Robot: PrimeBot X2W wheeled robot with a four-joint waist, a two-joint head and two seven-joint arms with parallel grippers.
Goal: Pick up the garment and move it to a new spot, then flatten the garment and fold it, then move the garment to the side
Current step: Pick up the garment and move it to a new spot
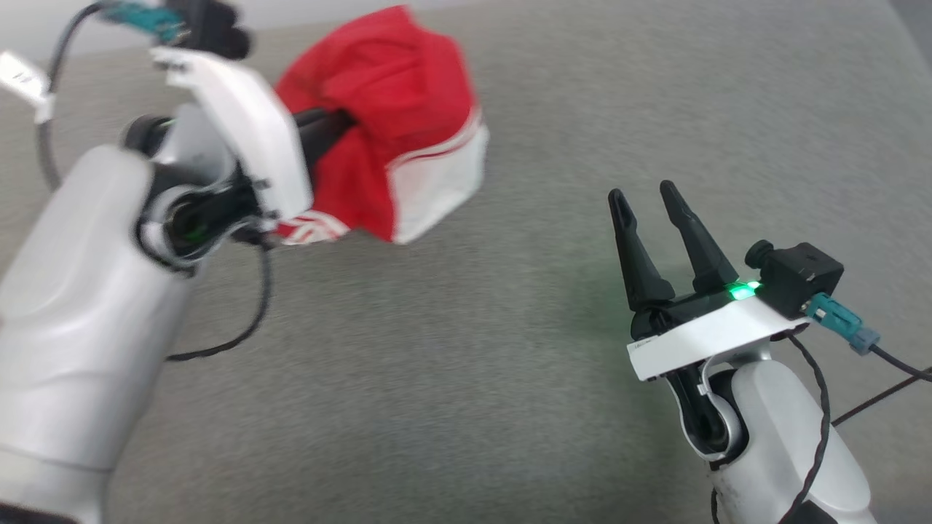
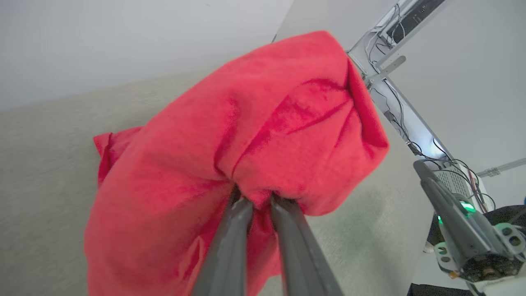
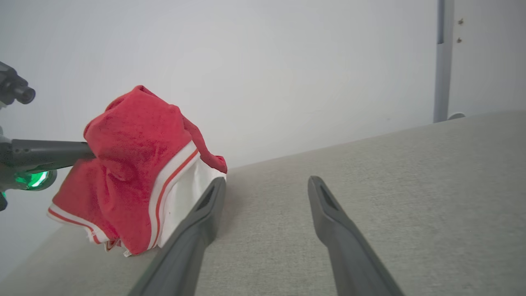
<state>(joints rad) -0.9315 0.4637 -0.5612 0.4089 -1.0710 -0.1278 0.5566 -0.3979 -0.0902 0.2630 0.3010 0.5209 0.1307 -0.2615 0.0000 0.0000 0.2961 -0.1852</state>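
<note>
A grey-beige woven fabric surface (image 1: 510, 378) spreads wide and flat, ending at a pale wall (image 3: 246, 61). The bunched red garment (image 1: 393, 124) hangs over it, its lowest hem down at the fabric — touching or not, I cannot tell.

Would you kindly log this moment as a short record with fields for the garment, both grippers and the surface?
garment: red shirt with white striped bands, bunched, hanging from a pinch of fabric
left gripper: shut on the garment
right gripper: open, empty, apart from the garment
surface: grey fabric, below both arms
contact: cannot tell whether the garment's lower edge touches the surface
</note>
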